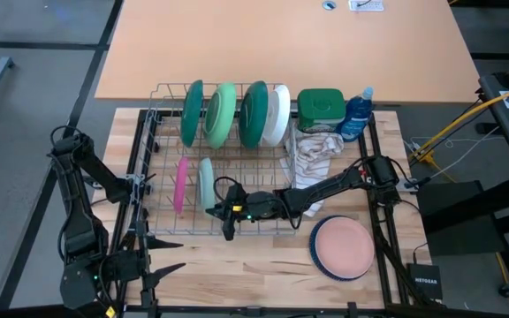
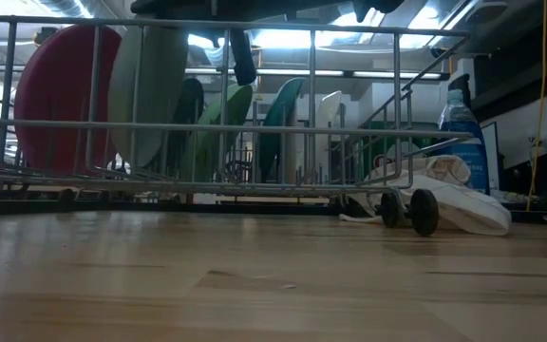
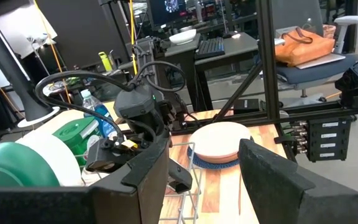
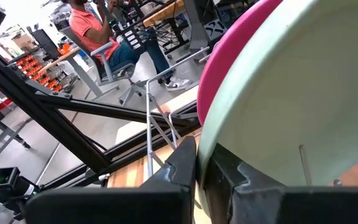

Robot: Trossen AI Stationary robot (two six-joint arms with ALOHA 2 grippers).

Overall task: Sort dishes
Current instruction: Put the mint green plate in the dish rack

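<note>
A wire dish rack (image 1: 153, 150) holds dishes on edge. Its far row has a dark green plate (image 1: 192, 112), a light green one (image 1: 222, 114), another dark green one (image 1: 254, 113) and a white one (image 1: 278, 115). In the near row stand a pink plate (image 1: 181, 184) and a pale teal plate (image 1: 205, 181). My right gripper (image 1: 222, 210) reaches into the rack from the right and is shut on the pale teal plate (image 4: 291, 106). My left gripper (image 1: 170, 256) waits open at the near left, holding nothing. My right gripper pinches the pale teal plate's rim (image 4: 202, 140) between its two fingers, at the plate's near side. The fingers come about level from the table's right. The plate stands upright on edge in the rack, close beside the pink plate (image 4: 229, 50).
A brownish-pink plate lies on a navy one (image 1: 343, 247) on the table at the near right. A green tub (image 1: 320, 106), a blue spray bottle (image 1: 357, 113) and a crumpled cloth (image 1: 316, 150) sit right of the rack. A person sits in the room beyond the table.
</note>
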